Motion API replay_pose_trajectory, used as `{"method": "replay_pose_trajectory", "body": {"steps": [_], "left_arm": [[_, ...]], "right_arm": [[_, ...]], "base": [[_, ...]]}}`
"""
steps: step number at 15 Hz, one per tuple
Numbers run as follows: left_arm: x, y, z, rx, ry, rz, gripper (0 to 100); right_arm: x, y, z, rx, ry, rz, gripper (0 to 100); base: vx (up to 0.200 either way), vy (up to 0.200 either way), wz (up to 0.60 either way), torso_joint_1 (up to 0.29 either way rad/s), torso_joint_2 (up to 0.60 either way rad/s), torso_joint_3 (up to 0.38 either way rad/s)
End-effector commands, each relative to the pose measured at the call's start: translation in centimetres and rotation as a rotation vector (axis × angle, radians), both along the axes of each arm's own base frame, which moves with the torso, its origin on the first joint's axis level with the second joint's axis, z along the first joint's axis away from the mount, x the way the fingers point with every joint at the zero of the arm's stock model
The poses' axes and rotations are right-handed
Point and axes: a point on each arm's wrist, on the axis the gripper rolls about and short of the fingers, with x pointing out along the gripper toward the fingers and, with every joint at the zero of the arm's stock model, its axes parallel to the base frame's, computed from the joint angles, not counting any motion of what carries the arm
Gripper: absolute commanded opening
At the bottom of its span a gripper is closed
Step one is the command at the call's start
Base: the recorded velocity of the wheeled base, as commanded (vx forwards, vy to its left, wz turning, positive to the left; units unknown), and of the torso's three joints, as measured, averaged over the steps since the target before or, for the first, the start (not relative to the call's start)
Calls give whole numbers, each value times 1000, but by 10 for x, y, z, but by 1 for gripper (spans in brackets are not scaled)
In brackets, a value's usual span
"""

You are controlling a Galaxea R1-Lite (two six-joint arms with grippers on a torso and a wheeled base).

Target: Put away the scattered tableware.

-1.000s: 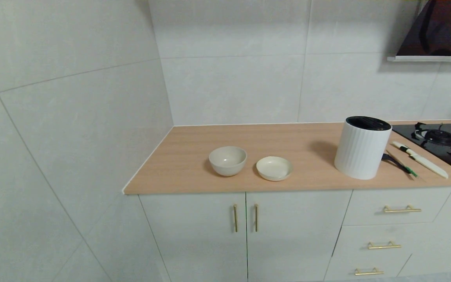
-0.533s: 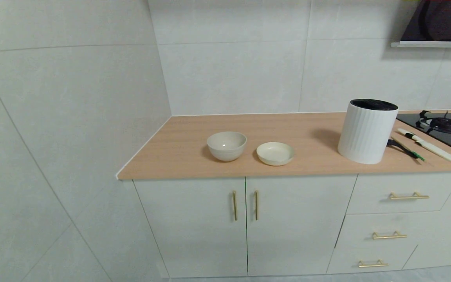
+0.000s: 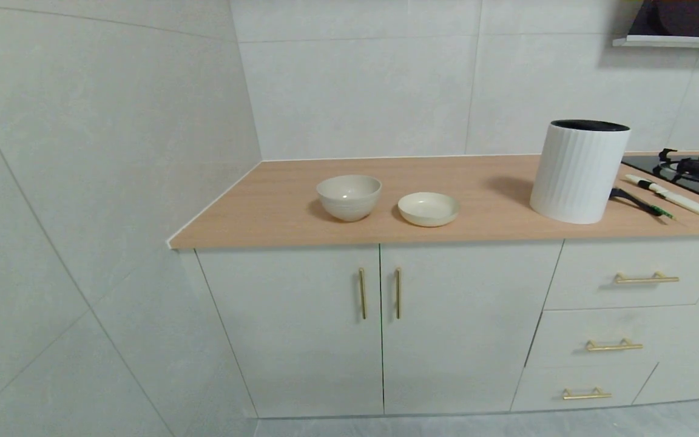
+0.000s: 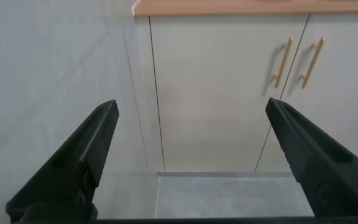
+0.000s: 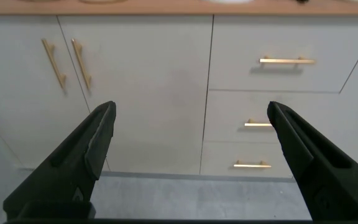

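On the wooden countertop [image 3: 276, 212] stand a cream bowl [image 3: 349, 196] and, to its right, a shallow cream dish [image 3: 428, 209]. Farther right is a tall white ribbed holder [image 3: 579, 171] with a black inside. Beside it lie a black-handled utensil with a green tip [image 3: 639, 203] and a white knife [image 3: 676, 198]. My left gripper [image 4: 191, 118] is open, low down, facing the cabinet doors [image 4: 229, 87]. My right gripper [image 5: 191, 118] is open too, facing the doors and drawers [image 5: 272, 68]. Nothing is between the fingers of either.
A tiled wall [image 3: 94, 152] closes off the left side and meets the counter's left end. A gas hob [image 3: 698, 173] sits at the far right, under a range hood [image 3: 677, 24]. Below the counter are double doors [image 3: 380, 321] with brass handles and three drawers [image 3: 622, 315].
The whole head view has shifted: the counter sits higher in the picture and more of the cabinets and floor shows. The camera moved; the tableware has kept its place.
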Motion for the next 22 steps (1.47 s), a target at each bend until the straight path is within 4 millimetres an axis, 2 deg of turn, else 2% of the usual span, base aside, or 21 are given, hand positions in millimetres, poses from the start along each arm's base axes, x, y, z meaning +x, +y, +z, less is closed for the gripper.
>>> {"method": "replay_pose_trajectory", "body": {"steps": [1, 14, 22], "left_arm": [[0, 0, 0, 0, 0, 1, 100], [0, 0, 0, 0, 0, 1, 100], [0, 0, 0, 0, 0, 1, 100]], "right_arm": [[0, 0, 0, -1, 1, 0, 100], [0, 0, 0, -1, 3, 0, 100], [0, 0, 0, 1, 1, 0, 100]], "base": [[0, 0, 0, -198, 481, 276], [0, 0, 0, -142, 447, 302], [0, 0, 0, -9, 38, 22]]}}
